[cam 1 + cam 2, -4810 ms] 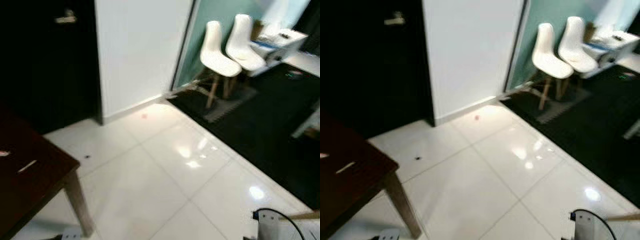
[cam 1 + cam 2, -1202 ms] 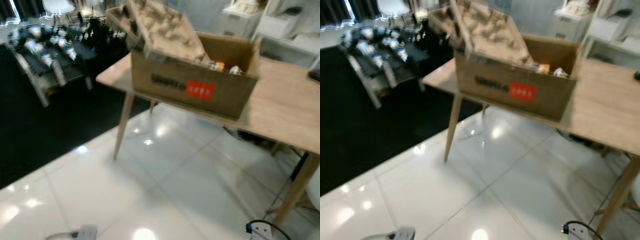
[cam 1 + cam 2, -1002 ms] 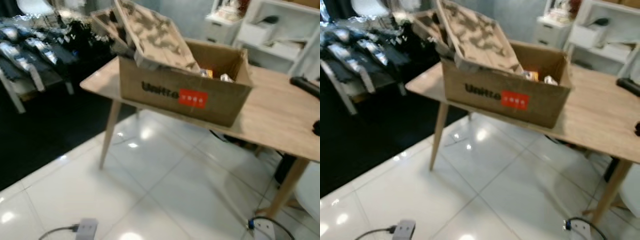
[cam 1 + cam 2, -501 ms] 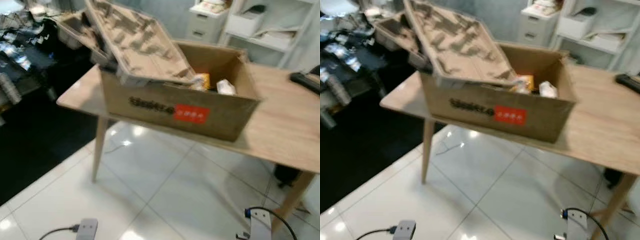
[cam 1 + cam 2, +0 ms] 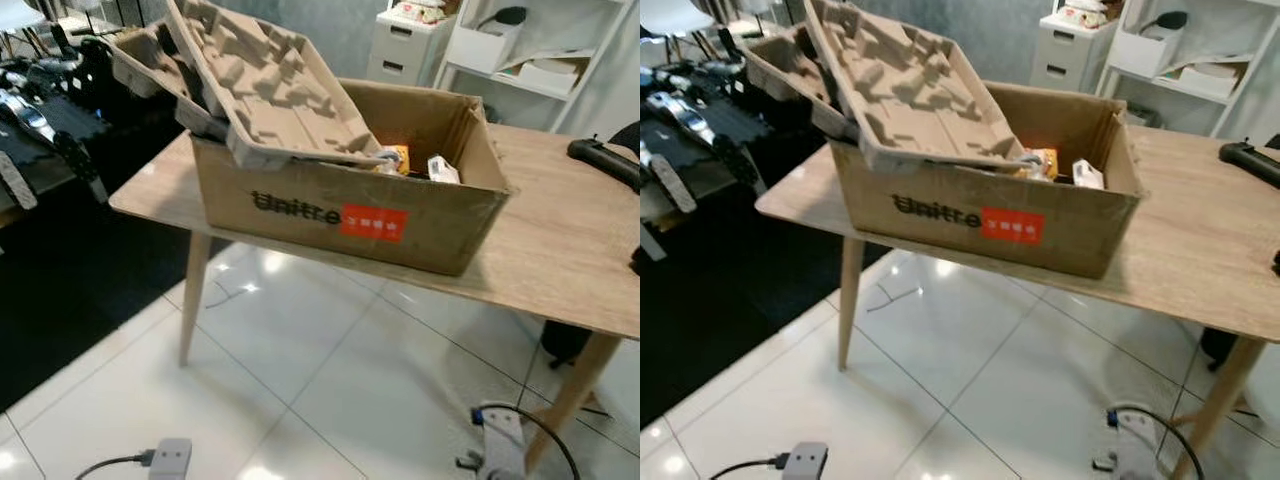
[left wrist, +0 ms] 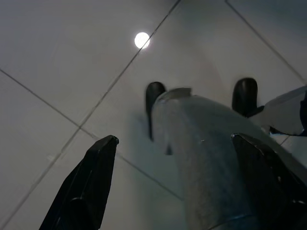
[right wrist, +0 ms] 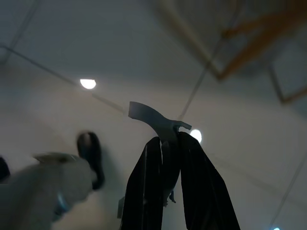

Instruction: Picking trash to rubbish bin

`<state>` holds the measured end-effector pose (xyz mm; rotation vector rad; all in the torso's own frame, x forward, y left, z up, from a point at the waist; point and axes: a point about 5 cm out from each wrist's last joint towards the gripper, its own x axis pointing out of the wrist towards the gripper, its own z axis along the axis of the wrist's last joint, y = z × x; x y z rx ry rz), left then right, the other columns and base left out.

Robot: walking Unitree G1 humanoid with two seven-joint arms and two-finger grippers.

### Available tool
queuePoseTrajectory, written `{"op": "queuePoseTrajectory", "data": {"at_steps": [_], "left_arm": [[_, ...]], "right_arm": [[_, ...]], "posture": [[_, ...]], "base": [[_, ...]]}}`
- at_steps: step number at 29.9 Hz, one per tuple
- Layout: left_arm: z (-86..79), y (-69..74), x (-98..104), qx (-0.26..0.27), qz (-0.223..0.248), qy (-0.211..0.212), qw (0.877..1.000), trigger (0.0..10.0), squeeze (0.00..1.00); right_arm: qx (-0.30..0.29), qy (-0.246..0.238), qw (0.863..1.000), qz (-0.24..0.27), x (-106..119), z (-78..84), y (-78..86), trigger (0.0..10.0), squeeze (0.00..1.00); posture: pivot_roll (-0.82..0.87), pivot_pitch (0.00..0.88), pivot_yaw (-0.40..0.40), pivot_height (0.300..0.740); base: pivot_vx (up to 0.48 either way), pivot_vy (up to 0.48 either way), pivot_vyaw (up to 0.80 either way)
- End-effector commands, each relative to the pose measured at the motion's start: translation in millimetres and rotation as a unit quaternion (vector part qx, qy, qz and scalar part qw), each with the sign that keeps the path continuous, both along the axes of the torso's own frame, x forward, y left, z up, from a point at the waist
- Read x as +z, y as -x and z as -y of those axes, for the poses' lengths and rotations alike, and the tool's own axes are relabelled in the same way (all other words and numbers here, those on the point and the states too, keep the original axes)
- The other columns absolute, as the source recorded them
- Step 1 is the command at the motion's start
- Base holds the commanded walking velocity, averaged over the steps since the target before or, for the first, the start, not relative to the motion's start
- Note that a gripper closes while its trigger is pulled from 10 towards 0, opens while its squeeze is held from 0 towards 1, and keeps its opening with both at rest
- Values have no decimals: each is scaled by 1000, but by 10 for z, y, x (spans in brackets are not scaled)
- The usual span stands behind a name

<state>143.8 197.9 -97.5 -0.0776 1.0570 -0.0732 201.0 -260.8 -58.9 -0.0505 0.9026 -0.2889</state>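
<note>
From the head views, the robot has swung round from the dark doorway and closed on a wooden table (image 5: 560, 250), where an open cardboard box (image 5: 350, 200) sits toward the left end, moulded pulp trays (image 5: 910, 85) leaning out. The left claw (image 6: 175, 182) hangs spread over floor tiles. The right claw (image 7: 168, 191) is pressed onto a thin grey scrap (image 7: 156, 120), so I'd judge drop-off comes next.

Head views are bright and sharp, with ceiling-light glare on the floor (image 5: 330, 380). Wrist views are way dimmer and greyish, the right one soft and blurry.
</note>
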Motion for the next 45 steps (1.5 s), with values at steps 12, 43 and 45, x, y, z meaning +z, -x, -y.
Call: {"op": "queuePoseTrajectory", "data": {"at_steps": [12,43,45], "left_arm": [[32,-6,-5,10,0,5,1000,10000,0],[52,29,-17,-9,-4,5,1000,10000,0],[47,34,-19,-3,-4,5,1000,10000,0]], "right_arm": [[43,1,998,38,128,-57,-232,10000,0],[47,-7,998,-49,-165,-100,263,10000,0],[48,-7,998,-50,-168,-97,270,10000,0]], "posture": [[-8,77,-21,740],[-16,92,-18,740],[-15,92,-19,740]], "base": [[0,-142,0],[362,0,0],[0,0,0]]}}
